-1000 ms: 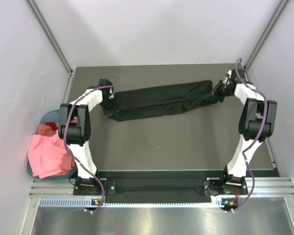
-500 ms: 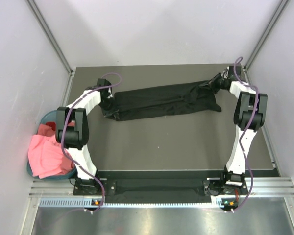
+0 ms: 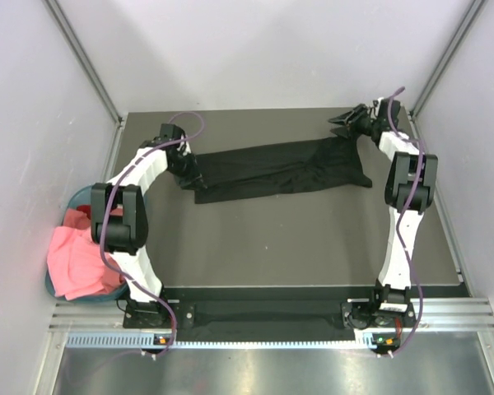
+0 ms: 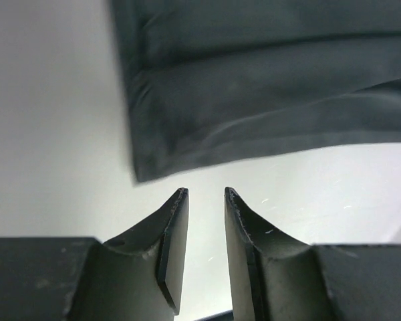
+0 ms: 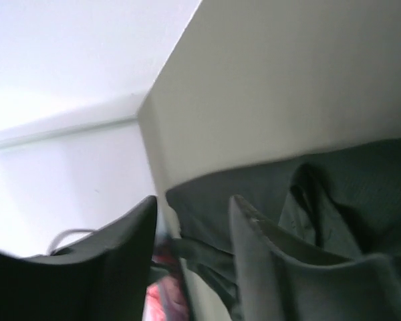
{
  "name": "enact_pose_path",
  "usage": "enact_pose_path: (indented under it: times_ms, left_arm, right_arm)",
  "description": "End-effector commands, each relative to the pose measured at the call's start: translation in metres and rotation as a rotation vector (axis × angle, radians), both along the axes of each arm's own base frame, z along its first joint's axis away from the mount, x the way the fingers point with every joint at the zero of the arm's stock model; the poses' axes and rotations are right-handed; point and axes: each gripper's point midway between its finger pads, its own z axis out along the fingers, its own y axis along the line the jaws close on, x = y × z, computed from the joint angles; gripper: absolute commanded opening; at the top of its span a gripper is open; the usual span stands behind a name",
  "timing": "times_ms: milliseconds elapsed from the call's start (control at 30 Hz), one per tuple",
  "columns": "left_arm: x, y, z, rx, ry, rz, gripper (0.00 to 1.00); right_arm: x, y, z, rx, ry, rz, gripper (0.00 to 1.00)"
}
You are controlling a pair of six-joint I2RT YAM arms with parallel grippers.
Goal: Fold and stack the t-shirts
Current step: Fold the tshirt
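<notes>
Dark desk (image 3: pixel 296 239) is carrying the black t-shirt (image 3: pixel 272 169), lying as a long band across the upper middle, while the left pincer (image 4: pixel 204 195) and right pincer (image 5: pixel 192 200) are hovering partly open and empty at its ends.

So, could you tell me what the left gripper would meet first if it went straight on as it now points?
Most likely the edge of the plain black fabric t-shirt, lying past a strip of grey table ahead of the left gripper; depth is unclear, so it might touch table first.
</notes>
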Motion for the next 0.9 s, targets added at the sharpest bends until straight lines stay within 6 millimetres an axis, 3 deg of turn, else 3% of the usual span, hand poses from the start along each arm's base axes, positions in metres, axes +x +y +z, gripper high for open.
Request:
enact_pose_path:
  times_ms: [0, 100, 200, 367, 400, 433, 567, 600, 867]
  left_arm:
    - [0.031, -0.023, 0.018, -0.096, -0.086, -0.037, 0.34]
    - [0.038, -0.022, 0.022, -0.062, -0.113, -0.035, 0.38]
    - [0.041, -0.021, 0.025, -0.016, -0.148, -0.056, 0.41]
    - [0.042, -0.014, 0.028, 0.219, -0.228, -0.172, 0.42]
    - [0.041, -0.015, 0.028, 0.279, -0.245, -0.225, 0.42]
    - [0.038, -0.025, 0.028, 0.332, -0.260, -0.273, 0.43]
    - [0.038, -0.014, 0.020, 0.583, -0.266, -0.308, 0.43]
    - [0.039, -0.014, 0.020, 0.610, -0.266, -0.317, 0.43]
    - [0.045, -0.008, 0.007, 0.798, -0.243, -0.355, 0.44]
  right_arm:
    - [-0.011, -0.007, 0.036, -0.154, -0.044, 0.074, 0.50]
    - [-0.034, -0.017, 0.049, -0.259, -0.048, 0.103, 0.53]
    - [-0.057, -0.021, 0.040, -0.337, -0.036, 0.147, 0.54]
    - [-0.105, -0.021, 0.035, -0.408, -0.010, 0.188, 0.54]
    - [-0.111, -0.020, 0.043, -0.414, -0.021, 0.187, 0.54]
    - [-0.121, -0.019, 0.035, -0.409, 0.000, 0.194, 0.54]
    - [-0.140, -0.013, 0.042, -0.414, -0.006, 0.206, 0.54]
    - [-0.145, -0.008, 0.051, -0.419, -0.021, 0.214, 0.54]
    - [-0.191, 0.010, 0.047, -0.438, 0.003, 0.275, 0.54]
